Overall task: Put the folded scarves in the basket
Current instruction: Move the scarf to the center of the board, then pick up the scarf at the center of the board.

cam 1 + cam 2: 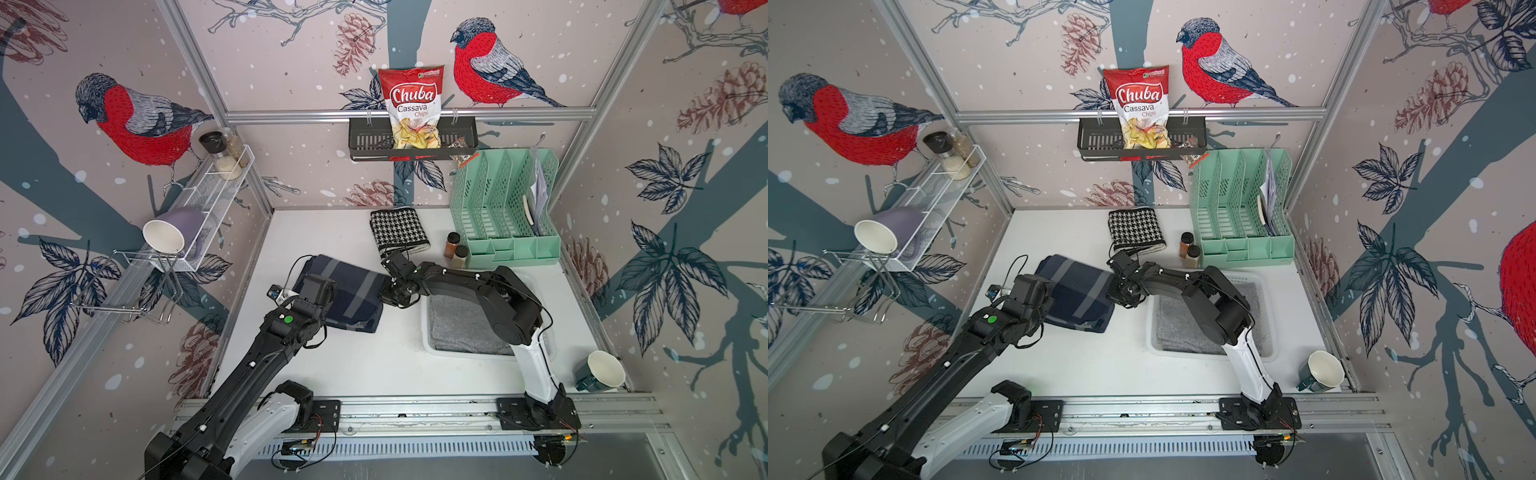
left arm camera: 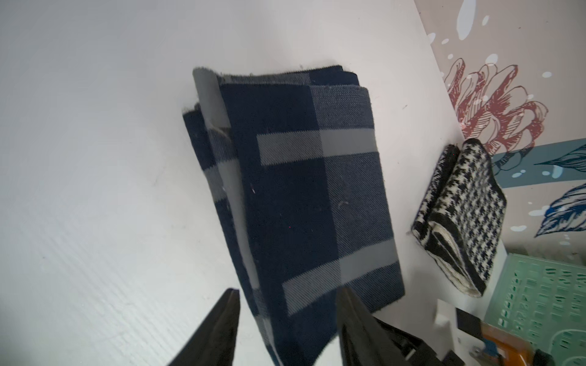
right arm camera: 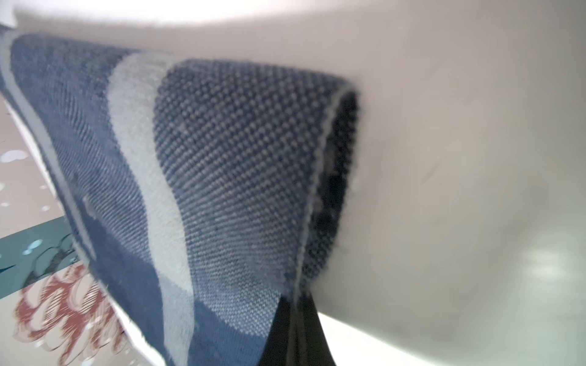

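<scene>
Nearest the arm bases, the front strip of table (image 1: 374, 365) lies bare. Mug (image 1: 602, 370) sits at the near right corner, well apart from the work.

Left tool (image 2: 289, 290) hangs over the near end of the scarf (image 1: 353, 291). Jaws stand partly open, one finger to each side of that end, nothing gripped. Likely placed to steady or share the load.

Scarf lies folded flat on the table, left of the basket (image 1: 426, 332), not in it.

Right tool (image 3: 296, 307) is closed tight on the scarf's edge at the corner nearest the basket. This looks like a pinch for lifting or dragging it across.

Basket already holds a grey cloth (image 1: 461, 328). The right arm's elbow overhangs it, so the open way in looks to be over the left rim. Table between scarf and rim is clear.

Risk, by my reckoning: a one-corner pinch lets the folds fall open.

Farther back, check scarf (image 1: 399, 228), jars (image 1: 455, 249) and organiser (image 1: 503, 208) crowd the rear. Little room there.
</scene>
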### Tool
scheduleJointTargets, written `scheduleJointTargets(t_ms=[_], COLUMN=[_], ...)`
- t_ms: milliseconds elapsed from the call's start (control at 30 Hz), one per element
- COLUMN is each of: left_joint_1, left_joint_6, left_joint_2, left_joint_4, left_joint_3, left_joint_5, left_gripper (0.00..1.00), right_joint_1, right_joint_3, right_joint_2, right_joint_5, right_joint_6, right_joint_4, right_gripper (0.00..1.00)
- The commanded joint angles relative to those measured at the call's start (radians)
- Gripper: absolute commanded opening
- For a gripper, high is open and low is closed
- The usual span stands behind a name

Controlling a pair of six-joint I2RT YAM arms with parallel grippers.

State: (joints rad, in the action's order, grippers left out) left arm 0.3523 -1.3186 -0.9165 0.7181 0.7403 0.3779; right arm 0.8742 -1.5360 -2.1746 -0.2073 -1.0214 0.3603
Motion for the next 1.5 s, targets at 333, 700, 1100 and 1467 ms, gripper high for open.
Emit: scheduleJointTargets(t_ms=[333,700,1100,1467], left_joint_1=[-0.424,-0.455,-0.457,-0.457], left_joint_6=[0.491,0.666,0.692,0.638], left_joint_2=[-0.398,-0.809,-0.820,-0.780], left_joint_4=[-0.270,-0.321,-0.420,-0.511], left_joint_3=[0.105,0.329,0.231,0.118], left_joint_5=[-0.286,-0.383,-0.498,-0.596], left_gripper=[0.68,0.65,0.63,0.42], right_joint_1=[-0.123,-0.125,-0.125,-0.105], right_joint_3=[-0.108,-0.076,-0.053,-0.053], right_joint_2=[-0.067,-0.004,0.008,-0.056], right_joint_5=[0.102,0.067,-0.021,-0.118], right_joint_6=[0.302,0.266,0.243,0.214], right_joint_4=[0.271,0.230,0.154,0.101], right_gripper=[0.00,0.37,0.76,0.75])
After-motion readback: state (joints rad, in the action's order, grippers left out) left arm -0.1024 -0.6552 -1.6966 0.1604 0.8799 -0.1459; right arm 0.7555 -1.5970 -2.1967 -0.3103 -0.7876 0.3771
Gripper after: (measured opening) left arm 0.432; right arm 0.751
